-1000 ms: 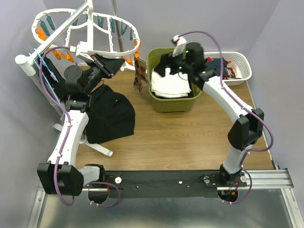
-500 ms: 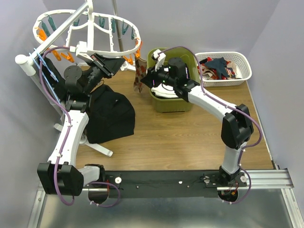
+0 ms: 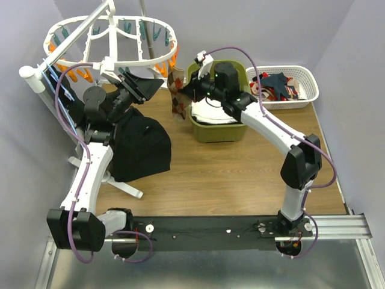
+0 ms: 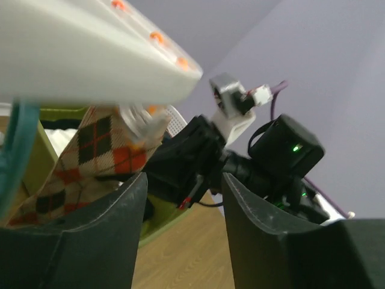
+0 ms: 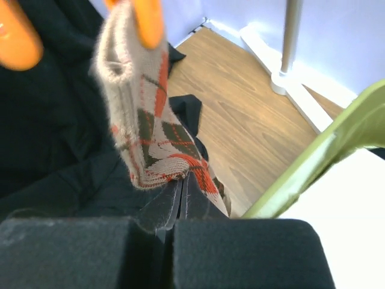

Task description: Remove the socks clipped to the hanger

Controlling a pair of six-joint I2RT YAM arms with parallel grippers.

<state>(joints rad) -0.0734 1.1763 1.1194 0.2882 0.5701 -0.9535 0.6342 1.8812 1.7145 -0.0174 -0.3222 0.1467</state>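
While the one argyle sock [image 5: 147,132] I can see on a clip hangs off the right end of the hanger [image 3: 131,60], the coming pull turns on how it lies to the right gripper [image 5: 180,192]. In the right wrist view the sock's long axis runs straight down from the orange clip [image 5: 147,21], cuff up, and its middle sits just at the tips of my right jaws. Those jaws look clenched together; whether cloth is caught between them I cannot tell.

The left gripper [image 4: 183,186] is tucked under the hanger's rim with its jaws released and wide apart. The sock lies off to their right, not between them. I judge the right arm the nearer one, so a downward tug away from the clip falls to it.

Just right of the sock, the green bin [image 3: 216,129] stands on the tabletop.

I can read no brand, label or writing anywhere.
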